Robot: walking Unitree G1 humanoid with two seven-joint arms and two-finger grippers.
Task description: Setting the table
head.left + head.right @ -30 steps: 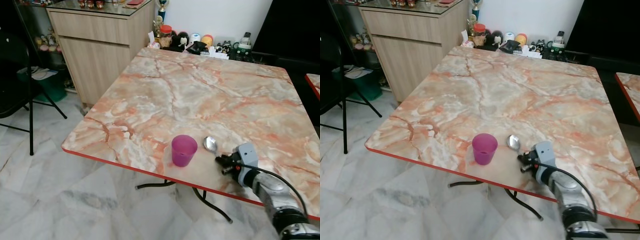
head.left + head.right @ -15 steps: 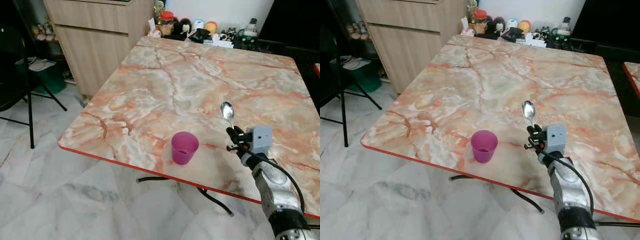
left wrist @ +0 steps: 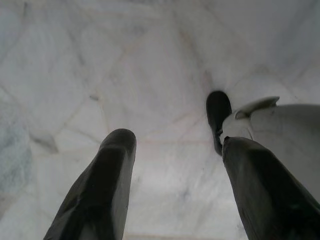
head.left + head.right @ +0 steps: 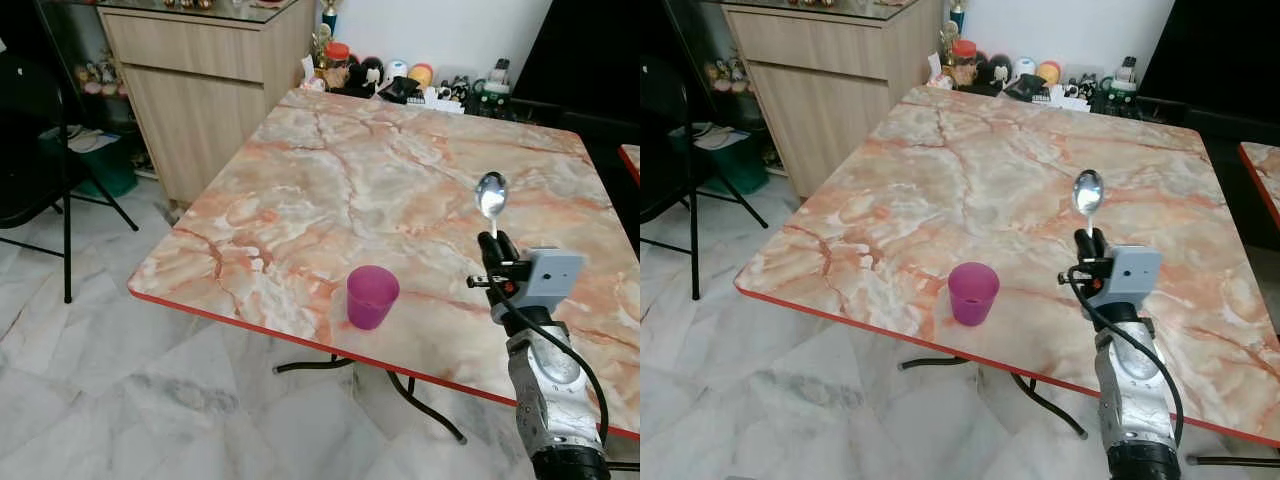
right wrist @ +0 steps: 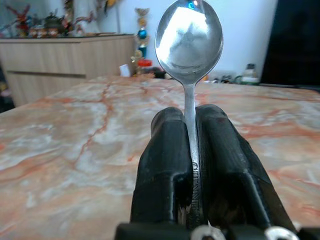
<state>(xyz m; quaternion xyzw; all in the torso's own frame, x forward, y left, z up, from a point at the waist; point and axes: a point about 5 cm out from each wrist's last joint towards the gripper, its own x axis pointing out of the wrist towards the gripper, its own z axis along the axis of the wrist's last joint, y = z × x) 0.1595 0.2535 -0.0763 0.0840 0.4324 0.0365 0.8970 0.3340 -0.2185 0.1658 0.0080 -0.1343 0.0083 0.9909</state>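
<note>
- Right wrist view showed my right pincer (image 5: pixel 192 150) clamped on the handle of the spoon (image 5: pixel 189 40), fingers pressed to either side of the stem, bowl standing upright above the fingertips.
- In the right eye view that same pincer was raised above the near right part of the counter (image 4: pixel 970 170), the spoon's bowl pointing up and clear of the marble.
- The purple cup (image 4: pixel 972 293) stood upright near the counter's front edge, to the left of the pincer and apart from it.
- My left pincer (image 3: pixel 172 150) hung idle over the floor (image 3: pixel 100 65), fingers spread wide, holding nothing.
- Progress, as I judged it: the cup looked placed; the spoon was in hand but not yet laid down. I saw no plate or other cutlery on the counter, so most of the setting seemed left to do.
- Against a second earlier: the spoon had lain low on the counter just right of the cup, with the pincer at its handle; now it had been lifted and tipped upright, further right of the cup.
</note>
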